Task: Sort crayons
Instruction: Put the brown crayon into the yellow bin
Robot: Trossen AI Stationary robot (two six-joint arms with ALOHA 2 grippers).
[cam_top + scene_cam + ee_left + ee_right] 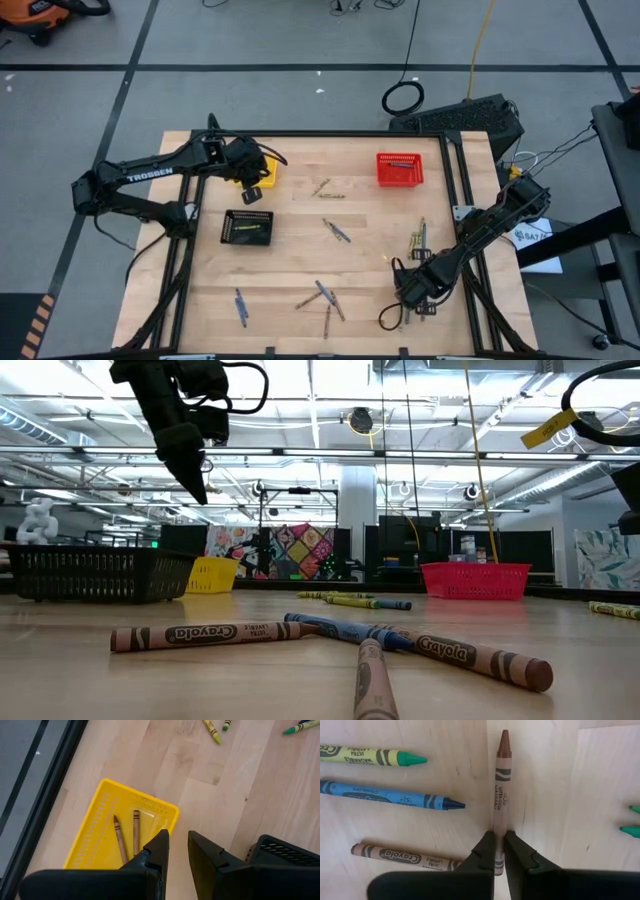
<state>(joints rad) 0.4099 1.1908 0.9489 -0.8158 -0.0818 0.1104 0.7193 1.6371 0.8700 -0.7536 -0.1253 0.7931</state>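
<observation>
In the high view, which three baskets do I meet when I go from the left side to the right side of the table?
black basket → yellow basket, partly under the left tool → red basket

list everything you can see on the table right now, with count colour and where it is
yellow basket: one, yellow mesh, far left of the table, two brown crayons inside
black basket: one, black mesh, left of centre, something yellowish in it
red basket: one, red mesh, far right of the table
loose crayons: around a dozen or more, brown, blue and yellow-green, scattered over the middle and near half of the table; exact count unclear
brown crayon: one, flat on the wood at the near right, with yellow-green, blue and brown ones beside it
table: one, light wood in a black frame
left gripper: open, empty, above the yellow basket's edge
right gripper: shut, empty, at the brown crayon's end
</observation>
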